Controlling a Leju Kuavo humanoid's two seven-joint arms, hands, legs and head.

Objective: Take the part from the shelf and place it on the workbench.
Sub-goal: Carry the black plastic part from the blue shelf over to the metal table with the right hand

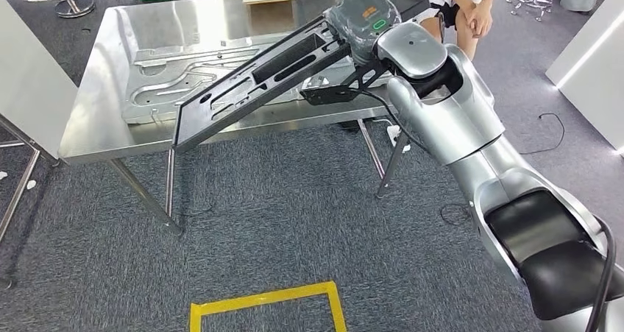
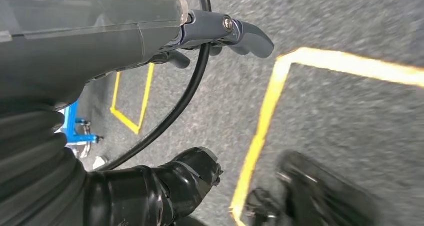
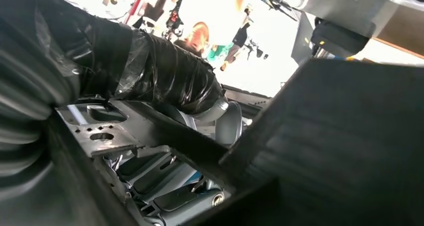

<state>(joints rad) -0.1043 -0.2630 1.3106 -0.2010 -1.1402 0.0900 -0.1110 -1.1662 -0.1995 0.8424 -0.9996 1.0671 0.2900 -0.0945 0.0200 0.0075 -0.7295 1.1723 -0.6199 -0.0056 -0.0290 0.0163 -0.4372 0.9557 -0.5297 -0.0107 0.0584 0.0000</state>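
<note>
1. One steel desk [image 1: 103,137] stands ahead of me on grey carpet [image 1: 294,221]; a pressed sheet-metal panel [image 1: 158,89] lies flat on its top.
2. My right arm [image 1: 449,115] reaches forward over the desk's near edge.
3. The part, a long black frame [image 1: 250,89], slopes from my right hand down to the left. Its low end hangs past the desk's front edge, and its upper length sits above the metal panel. I cannot tell whether it touches the desk.
4. My right hand [image 1: 364,19] is at the frame's high end, gripping it; in the right wrist view the frame [image 3: 150,131] runs close under the hand's wrapped thumb [image 3: 165,78].
5. My left hand [image 2: 220,33] hangs over the carpet with nothing in it, fingers open.
6. Yellow tape [image 1: 268,302] marks a rectangle on the floor near me.
7. A person [image 1: 463,4] sits beyond the desk's far right corner.
</note>
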